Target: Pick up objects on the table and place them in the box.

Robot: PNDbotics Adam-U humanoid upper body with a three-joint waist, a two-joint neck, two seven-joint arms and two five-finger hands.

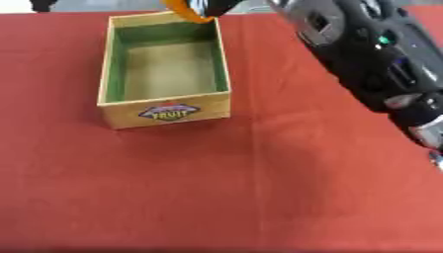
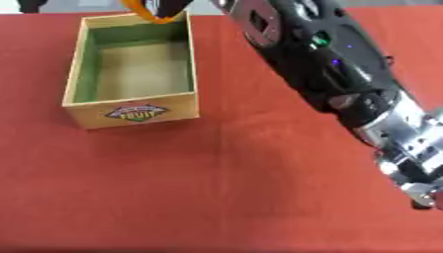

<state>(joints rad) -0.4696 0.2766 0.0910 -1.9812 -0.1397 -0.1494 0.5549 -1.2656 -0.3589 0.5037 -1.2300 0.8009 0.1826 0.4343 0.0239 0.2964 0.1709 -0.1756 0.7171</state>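
Observation:
An open box [image 1: 110,74] with green inner walls and a "FRUIT" label on its front stands on the red table at the upper left; its floor is bare. My right arm [image 2: 329,64] reaches from the lower right up to the top edge of the view. There my right hand [image 1: 214,6] is shut on an orange curved object [image 1: 185,13], held just over the box's far rim. Most of the hand is cut off by the top edge. My left hand shows in neither view.
Red cloth [image 1: 216,188] covers the whole table in front of and beside the box. A dark shape [image 1: 40,5] sits at the far left edge.

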